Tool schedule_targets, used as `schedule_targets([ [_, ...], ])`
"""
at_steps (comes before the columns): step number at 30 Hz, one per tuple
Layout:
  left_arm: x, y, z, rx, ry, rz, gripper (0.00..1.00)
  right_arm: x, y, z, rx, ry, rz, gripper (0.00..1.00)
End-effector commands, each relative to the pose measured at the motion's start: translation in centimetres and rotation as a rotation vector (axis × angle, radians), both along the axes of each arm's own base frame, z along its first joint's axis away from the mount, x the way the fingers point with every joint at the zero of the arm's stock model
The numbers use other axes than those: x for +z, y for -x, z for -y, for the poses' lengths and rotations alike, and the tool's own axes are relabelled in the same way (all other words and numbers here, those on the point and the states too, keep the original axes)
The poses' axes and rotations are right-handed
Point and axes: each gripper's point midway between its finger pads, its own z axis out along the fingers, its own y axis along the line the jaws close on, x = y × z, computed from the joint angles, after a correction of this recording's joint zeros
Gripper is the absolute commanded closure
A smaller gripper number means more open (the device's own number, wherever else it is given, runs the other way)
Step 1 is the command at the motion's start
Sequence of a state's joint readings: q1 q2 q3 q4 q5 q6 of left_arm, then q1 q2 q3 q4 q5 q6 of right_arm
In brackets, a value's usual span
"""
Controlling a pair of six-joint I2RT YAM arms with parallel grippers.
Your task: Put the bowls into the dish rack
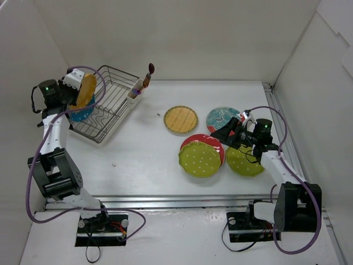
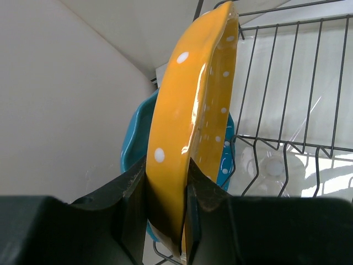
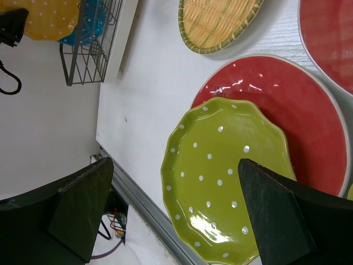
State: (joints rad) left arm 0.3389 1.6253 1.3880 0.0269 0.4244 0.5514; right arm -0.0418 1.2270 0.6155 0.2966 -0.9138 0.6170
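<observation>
My left gripper (image 1: 75, 88) (image 2: 168, 172) is shut on the rim of the orange white-dotted bowl (image 1: 86, 90) (image 2: 190, 110). It holds the bowl on edge over the left end of the silver wire dish rack (image 1: 110, 102) (image 2: 287, 83). A blue dotted bowl (image 1: 83, 114) (image 2: 134, 144) stands in the rack right behind it. On the table lie a tan woven bowl (image 1: 180, 119), a teal patterned bowl (image 1: 219, 117), a green dotted bowl (image 1: 199, 160) (image 3: 220, 176) resting on a red bowl (image 1: 212, 141) (image 3: 287, 105), and a second green bowl (image 1: 242, 162). My right gripper (image 1: 229, 132) (image 3: 175, 165) hangs open above the green-on-red pair, holding nothing.
A white utensil cup (image 1: 134, 94) with a brush (image 1: 149, 73) in it sits on the rack's right corner. White walls enclose the table on the left, back and right. A metal rail (image 1: 182, 203) runs along the near edge.
</observation>
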Motion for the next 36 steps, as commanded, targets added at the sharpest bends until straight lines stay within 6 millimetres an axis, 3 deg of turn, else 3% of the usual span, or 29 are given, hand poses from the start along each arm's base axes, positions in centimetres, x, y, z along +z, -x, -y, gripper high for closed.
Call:
schedule_targets([
  [1, 10.3, -0.8, -0.6, -0.033, -0.143, 0.300, 1.00, 1.6, -0.7, -0.2, 0.023, -0.010, 0.084, 0.07],
  [18, 5.8, -1.2, -3.0, 0.002, -0.072, 0.219, 0.98, 1.2, -0.5, -0.4, 0.030, 0.005, 0.076, 0.07],
  [28, 2.4, -1.9, -4.2, 0.040, -0.027, 0.169, 0.87, 0.8, -0.5, -0.6, 0.036, 0.017, 0.069, 0.07],
  [36, 1.7, -2.0, -4.8, 0.082, -0.003, 0.163, 0.70, 0.7, -0.4, -0.7, 0.037, 0.025, 0.066, 0.07],
])
